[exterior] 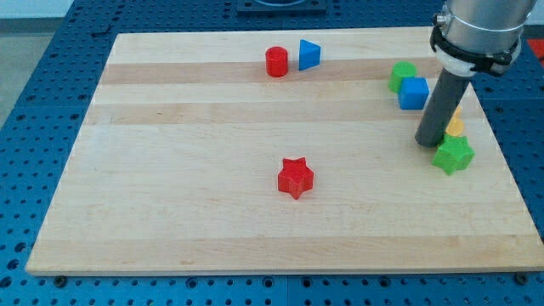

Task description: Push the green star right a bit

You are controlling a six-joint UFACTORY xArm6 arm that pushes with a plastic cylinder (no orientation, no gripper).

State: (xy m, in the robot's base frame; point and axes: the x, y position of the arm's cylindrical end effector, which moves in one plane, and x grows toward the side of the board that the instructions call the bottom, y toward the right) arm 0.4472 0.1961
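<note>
My tip (429, 141) sits just to the left of the green star (453, 155), apparently touching its upper-left edge, near the wooden table's (170, 212) right side. There is no hand (only the rod). A yellow block (456, 125), shape unclear, lies partly hidden behind the rod, just above the star.

My tip (427, 142) rests low at the view's right, rod pointing straight down.
</note>
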